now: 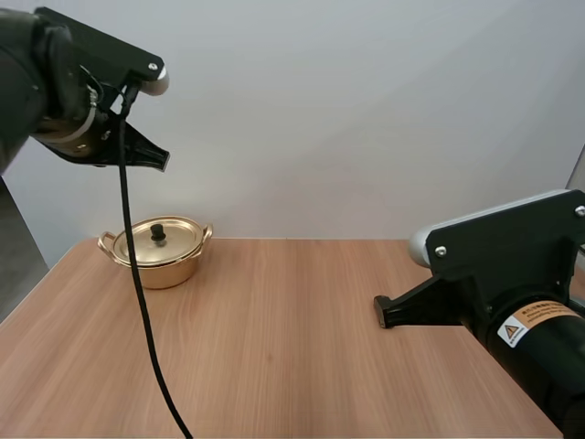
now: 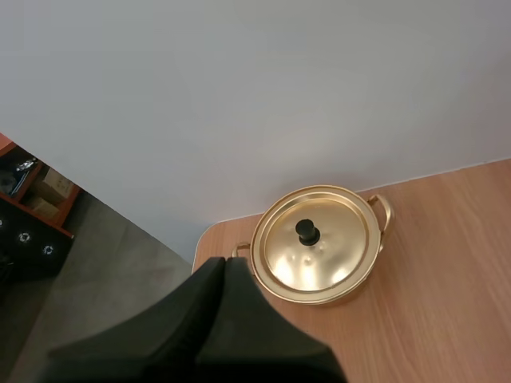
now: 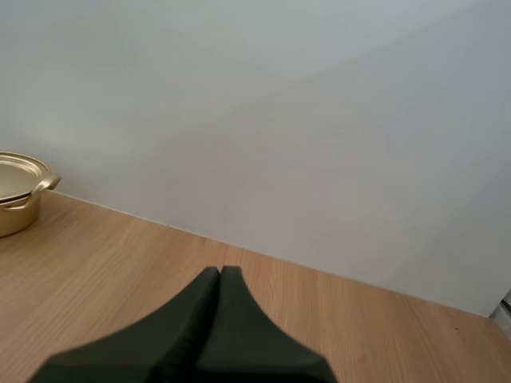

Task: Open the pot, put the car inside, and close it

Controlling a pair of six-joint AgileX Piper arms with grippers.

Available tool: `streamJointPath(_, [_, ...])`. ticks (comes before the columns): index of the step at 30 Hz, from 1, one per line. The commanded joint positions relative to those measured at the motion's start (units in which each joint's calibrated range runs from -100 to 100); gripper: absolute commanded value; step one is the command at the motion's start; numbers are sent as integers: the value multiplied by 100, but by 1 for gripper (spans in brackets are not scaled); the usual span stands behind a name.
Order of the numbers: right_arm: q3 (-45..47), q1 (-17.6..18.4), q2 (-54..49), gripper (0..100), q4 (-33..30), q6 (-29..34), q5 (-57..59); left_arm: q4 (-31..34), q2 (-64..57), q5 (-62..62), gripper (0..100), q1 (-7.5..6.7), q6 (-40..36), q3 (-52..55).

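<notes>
A golden pot (image 1: 160,250) with two side handles stands at the table's far left, its lid (image 1: 161,240) on, with a black knob (image 1: 157,230) in the middle. My left gripper (image 1: 164,160) hangs high above the pot, shut with nothing in it; its wrist view looks down on the pot (image 2: 318,244) and knob (image 2: 306,231) past the joined fingers (image 2: 219,275). My right gripper (image 1: 381,311) is well above the table's right side, shut and empty, pointing left. In the right wrist view the pot (image 3: 20,194) is far beyond the shut gripper (image 3: 220,275).
The wooden table (image 1: 274,338) spreads bare between the pot and my right gripper. Its left edge runs close to the pot, with grey floor (image 2: 96,263) beyond. A plain white wall (image 1: 366,119) stands behind the table.
</notes>
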Motion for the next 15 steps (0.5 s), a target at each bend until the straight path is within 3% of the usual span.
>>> streamJointPath(1, [-3, 2, 0, 0, 0, -1, 14, -20, 1232, -474, 2, -1, -4, -7])
streamJointPath(3, [-3, 2, 0, 0, 0, -1, 14, -37, 1300, -751, 13, -1, -4, -7])
streamJointPath(8, [-3, 2, 0, 0, 0, -10, 54, -24, 1485, -1106, 69, -1, 75, -33])
streamJointPath(9, [-3, 2, 0, 0, 0, -10, 54, -24, 1543, -1106, 76, -1, 99, -33])
streamJointPath(11, [-3, 2, 0, 0, 0, -10, 66, 91, 1657, -1090, 83, -1, 113, -33])
streamJointPath(15, [-3, 2, 0, 0, 0, -10, 66, 277, 1930, -1145, 82, -1, 165, -33])
